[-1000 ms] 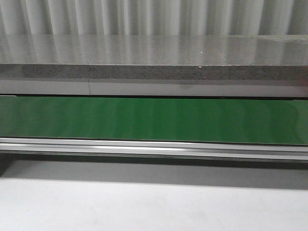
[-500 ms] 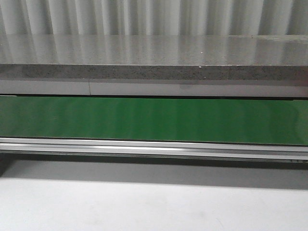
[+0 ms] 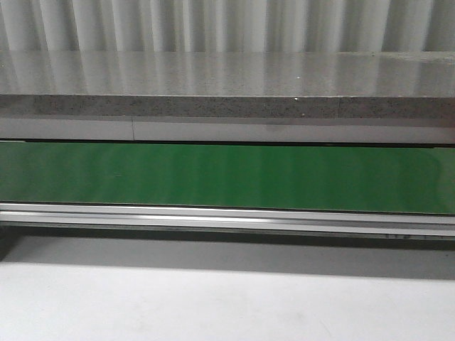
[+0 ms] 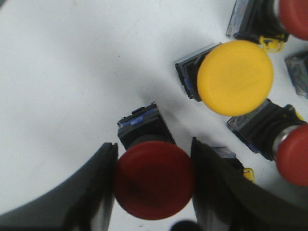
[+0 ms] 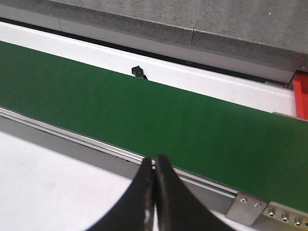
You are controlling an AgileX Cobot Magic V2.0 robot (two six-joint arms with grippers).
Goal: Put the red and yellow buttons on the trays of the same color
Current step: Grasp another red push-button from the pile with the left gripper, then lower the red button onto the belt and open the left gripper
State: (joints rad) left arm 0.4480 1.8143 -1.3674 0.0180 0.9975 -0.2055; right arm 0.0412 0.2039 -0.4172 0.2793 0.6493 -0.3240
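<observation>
A red button (image 4: 154, 184) sits between the left gripper (image 4: 153, 180) jaws, its broad mushroom cap filling the gap and the dark fingers (image 4: 89, 192) pressed to either side of it, so I take it the jaws are clenched on the cap itself; the black and blue body of the switch pokes out beyond the cap, lying over the white worktop (image 4: 72, 72). Whether it is lifted clear or resting on the surface I cannot tell from this angle. Gripping by the cap makes sense, since it is the widest, roundest part and gives the fingers something to bear on. Just beside it lies a yellow button (image 4: 235, 77) tipped on its side, cap facing up toward the camera, and near that are more red ones: one (image 4: 291, 154) by the picture's edge and another (image 4: 293, 17) in the far corner, all loosely heaped together and apart from the one being held. No tray shows in the left wrist view, so the red one must be carried elsewhere. The right gripper (image 5: 154, 192) hangs idle with its jaws closed together on nothing, above the near edge of a green conveyor belt (image 5: 144, 115). Past the belt's end a sliver of something red (image 5: 301, 96) shows, perhaps the red tray, though too little is visible to say. The front view shows only the belt (image 3: 227, 176) and a grey stone ledge (image 3: 227, 85) behind it, with neither arm in sight.
</observation>
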